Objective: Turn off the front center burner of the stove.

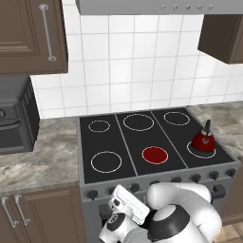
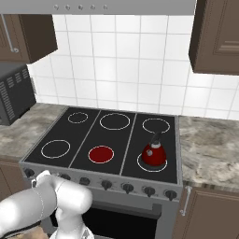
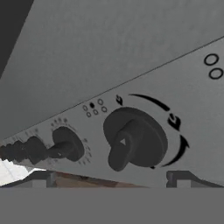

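The stove (image 1: pixel 107 140) is a black glass cooktop with a grey steel front and a row of small dark knobs (image 1: pixel 134 187). Its front center burner (image 1: pixel 155 155) glows as a solid red disc, also plain in the right base view (image 2: pixel 101 154). My white hand (image 1: pixel 129 204) hangs low in front of the steel panel. In the hand view a large dark knob (image 3: pixel 133 140) sits close ahead, with a smaller-looking knob (image 3: pixel 66 146) to its left. My gripper (image 3: pixel 112 178) is open; its fingertips (image 3: pixel 41 177) stand wide apart below the large knob, holding nothing.
A red kettle (image 1: pixel 204 141) stands on the front right burner. A black microwave (image 1: pixel 14 118) sits on the marble counter (image 1: pixel 42 156) to the left. Brown cabinets hang above on both sides, and the hood (image 1: pixel 142 5) spans the top.
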Tool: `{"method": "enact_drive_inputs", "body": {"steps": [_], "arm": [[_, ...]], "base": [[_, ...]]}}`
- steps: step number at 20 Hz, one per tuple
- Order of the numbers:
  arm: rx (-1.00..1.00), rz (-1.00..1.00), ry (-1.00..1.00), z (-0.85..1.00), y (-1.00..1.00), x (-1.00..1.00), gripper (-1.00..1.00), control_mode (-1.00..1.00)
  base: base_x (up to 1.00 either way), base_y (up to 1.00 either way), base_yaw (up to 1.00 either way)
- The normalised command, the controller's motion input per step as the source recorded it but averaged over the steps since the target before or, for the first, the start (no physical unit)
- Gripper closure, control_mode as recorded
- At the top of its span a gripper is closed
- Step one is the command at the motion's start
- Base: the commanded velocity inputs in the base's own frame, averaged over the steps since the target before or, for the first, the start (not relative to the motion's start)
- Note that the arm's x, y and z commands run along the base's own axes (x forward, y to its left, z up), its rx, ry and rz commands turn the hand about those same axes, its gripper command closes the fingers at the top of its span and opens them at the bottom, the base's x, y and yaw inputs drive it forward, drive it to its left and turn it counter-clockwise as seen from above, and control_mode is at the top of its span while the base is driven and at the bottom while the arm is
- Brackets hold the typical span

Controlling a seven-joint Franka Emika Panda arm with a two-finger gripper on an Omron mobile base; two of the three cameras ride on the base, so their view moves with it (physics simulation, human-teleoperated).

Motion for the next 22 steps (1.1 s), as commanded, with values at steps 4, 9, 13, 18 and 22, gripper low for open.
{"method": "enact_drive_inputs", "body": {"steps": [4, 9, 13, 18, 22], "arm": [[-0.01, 0.09, -0.08, 0.00, 0.06, 0.04, -1.00, -1.00], [0.00, 0.15, -0.07, 0.00, 0.00, 0.06, -1.00, -1.00], [0.00, 0.19, 0.00, -0.03, 0.05, 0.10, -1.00, -1.00], [0.00, 0.20, 0.00, -0.02, 0.02, 0.06, -1.00, -1.00], [0.00, 0.18, 0.00, 0.00, 0.00, 0.02, -1.00, -1.00]], "base": [[0.00, 0.00, 0.00], [0.00, 0.00, 0.00], [0.00, 0.00, 0.00], [0.00, 0.00, 0.00], [0.00, 0.00, 0.00]]}}
